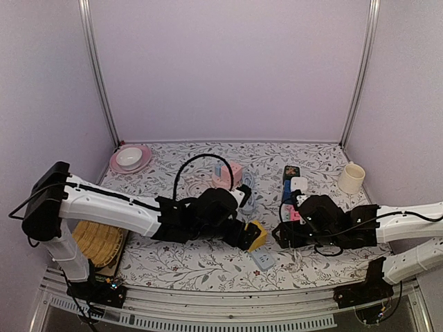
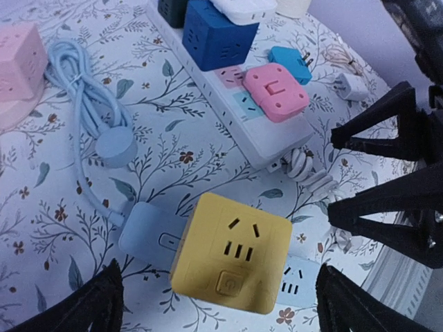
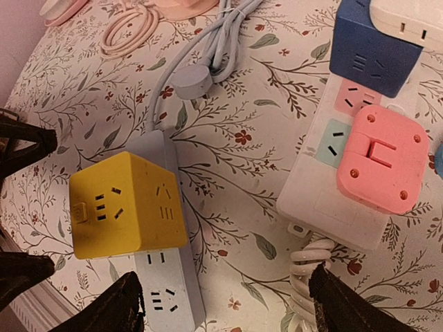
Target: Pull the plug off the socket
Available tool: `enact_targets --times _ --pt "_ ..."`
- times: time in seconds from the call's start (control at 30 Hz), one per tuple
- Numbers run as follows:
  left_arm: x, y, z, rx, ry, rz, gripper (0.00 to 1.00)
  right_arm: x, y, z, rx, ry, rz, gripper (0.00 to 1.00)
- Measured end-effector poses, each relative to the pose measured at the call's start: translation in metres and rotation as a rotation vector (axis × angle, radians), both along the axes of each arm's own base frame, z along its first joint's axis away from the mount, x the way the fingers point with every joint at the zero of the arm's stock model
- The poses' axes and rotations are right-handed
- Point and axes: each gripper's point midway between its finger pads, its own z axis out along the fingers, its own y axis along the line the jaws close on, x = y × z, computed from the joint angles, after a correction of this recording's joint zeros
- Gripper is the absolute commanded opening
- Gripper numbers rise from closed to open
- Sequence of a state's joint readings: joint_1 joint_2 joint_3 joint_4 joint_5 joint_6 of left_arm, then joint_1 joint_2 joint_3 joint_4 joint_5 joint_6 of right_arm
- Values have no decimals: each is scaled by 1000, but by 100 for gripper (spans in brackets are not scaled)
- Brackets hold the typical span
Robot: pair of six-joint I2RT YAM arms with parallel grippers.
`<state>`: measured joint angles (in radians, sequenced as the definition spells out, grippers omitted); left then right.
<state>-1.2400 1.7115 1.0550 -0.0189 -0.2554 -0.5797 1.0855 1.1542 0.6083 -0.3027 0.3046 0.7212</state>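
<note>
Right now you are working the approach, not the pull: your left gripper (image 2: 221,301) is hanging over the yellow cube plug (image 2: 232,252) with its fingers spread wide. In the left wrist view one finger is showing at 8 o'clock of the cube and the other at 4 o'clock, and neither is touching it. The cube is sitting plugged into the pale blue power strip (image 3: 169,280), which is lying at 6 o'clock from the middle of the table (image 1: 173,266), close to the near edge. Your right gripper (image 3: 228,304) is also gaping and carrying nothing. In the top view it is waiting at 3 o'clock of the cube, beside the cable end of the white power strip (image 3: 332,200). Judging from this, the plug is seated and nothing is gripped yet. You are probably looking at lowering the left fingers around two opposite faces of the cube and squeezing. The right gripper could press on the bare socket end of the blue strip at 6 o'clock of the cube in the right wrist view. Otherwise that light strip is likely to lift with the cube, so a straight upward pull seems best.
</note>
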Motion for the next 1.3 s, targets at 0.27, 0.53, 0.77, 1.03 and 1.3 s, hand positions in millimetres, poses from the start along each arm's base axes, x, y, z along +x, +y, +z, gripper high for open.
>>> enact_targets --times 0.27,0.53,0.77,1.03,1.3 --pt "4 -35 -14 146 -91 -186 97 -4 -20 7 10 -17 -40 84" --pt "-2 -47 -24 201 -106 -323 95 -4 -25 9 7 -24 -52 84" --pt "1 -41 -40 238 -77 -366 87 -4 -26 5 -5 -18 -55 84" --pt "12 -33 -45 249 -52 -338 64 -4 -26 -7 -46 2 -55 83" --pt "10 -34 -45 226 -22 -276 52 -7 -15 -11 -25 24 -20 80"
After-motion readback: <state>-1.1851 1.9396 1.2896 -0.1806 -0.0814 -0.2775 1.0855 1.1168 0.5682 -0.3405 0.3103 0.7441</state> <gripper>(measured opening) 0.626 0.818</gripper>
